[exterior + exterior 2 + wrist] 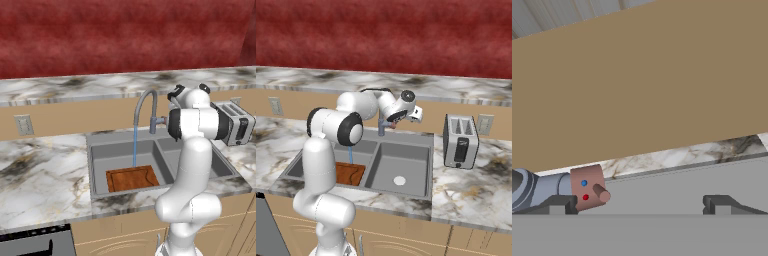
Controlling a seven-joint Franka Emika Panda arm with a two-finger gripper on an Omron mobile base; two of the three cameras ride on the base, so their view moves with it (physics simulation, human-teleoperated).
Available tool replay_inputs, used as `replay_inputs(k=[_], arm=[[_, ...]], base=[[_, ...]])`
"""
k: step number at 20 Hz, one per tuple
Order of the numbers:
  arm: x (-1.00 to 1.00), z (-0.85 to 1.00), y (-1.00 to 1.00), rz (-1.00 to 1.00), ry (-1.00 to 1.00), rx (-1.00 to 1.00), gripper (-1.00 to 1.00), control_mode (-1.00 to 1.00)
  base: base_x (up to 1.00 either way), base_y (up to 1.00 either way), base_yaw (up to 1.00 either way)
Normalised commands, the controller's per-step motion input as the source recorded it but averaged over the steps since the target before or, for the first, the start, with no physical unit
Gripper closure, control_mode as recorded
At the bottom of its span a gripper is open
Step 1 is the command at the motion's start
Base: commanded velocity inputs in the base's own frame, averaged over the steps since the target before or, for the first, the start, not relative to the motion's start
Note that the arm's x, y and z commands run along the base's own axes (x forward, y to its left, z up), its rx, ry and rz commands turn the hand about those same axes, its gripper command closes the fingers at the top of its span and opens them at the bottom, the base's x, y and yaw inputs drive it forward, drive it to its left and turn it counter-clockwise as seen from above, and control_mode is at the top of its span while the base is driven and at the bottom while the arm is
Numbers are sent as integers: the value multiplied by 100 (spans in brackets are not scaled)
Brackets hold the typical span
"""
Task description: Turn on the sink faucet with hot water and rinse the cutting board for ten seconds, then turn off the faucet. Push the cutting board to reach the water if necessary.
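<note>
Water (134, 146) running from faucet (145, 109) onto board (131, 178) in left basin; gripper (637, 204) spread wide beside handle (588, 187), seemingly not touching.

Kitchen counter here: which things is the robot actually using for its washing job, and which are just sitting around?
In use:
sink faucet
water
cutting board
sink
gripper, at the faucet handle

Sitting around:
toaster
wall outlet
</note>
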Motion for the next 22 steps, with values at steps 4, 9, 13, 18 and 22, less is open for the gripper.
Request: replay_inputs(k=[4, 9, 13, 18, 22], arm=[[0, 0, 0, 0, 0, 0, -100, -100], [0, 0, 0, 0, 0, 0, -100, -100], [0, 0, 0, 0, 0, 0, -100, -100], [0, 0, 0, 0, 0, 0, -100, -100], [0, 0, 0, 0, 0, 0, -100, -100]], base=[[0, 0, 0], [0, 0, 0], [0, 0, 0], [0, 0, 0], [0, 0, 0]])
